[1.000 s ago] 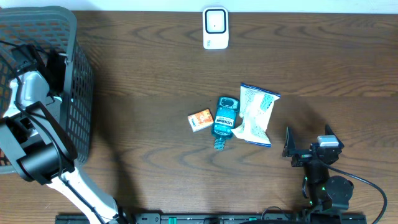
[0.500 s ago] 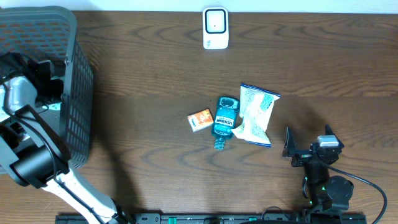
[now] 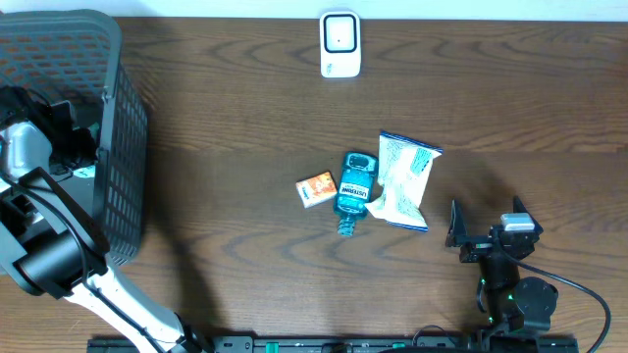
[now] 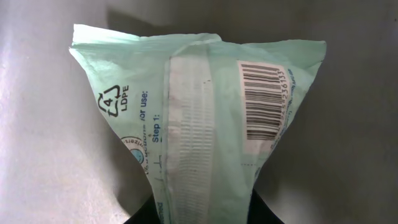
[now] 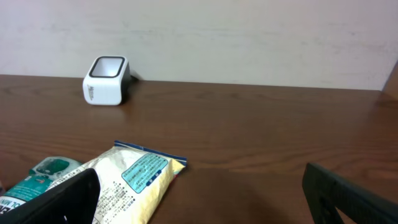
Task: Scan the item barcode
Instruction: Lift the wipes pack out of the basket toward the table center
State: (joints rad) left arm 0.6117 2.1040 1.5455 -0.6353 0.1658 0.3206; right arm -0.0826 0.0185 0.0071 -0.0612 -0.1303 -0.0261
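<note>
Left gripper (image 4: pixel 199 219), down inside the basket (image 3: pixel 123 147), should lift the green pouch (image 4: pixel 199 112) straight up clear of the basket wall without twisting the soft film, so the barcode (image 4: pixel 264 99) stays flat and can be turned toward the scanner (image 3: pixel 340 44), which stands well apart from the basket on the tabletop (image 3: pixel 226 127). Its jaws look about half open, pinching the pouch's narrowed lower end; the right gripper (image 3: pixel 486 224), far from the basket, is spread wide and holds nothing.
</note>
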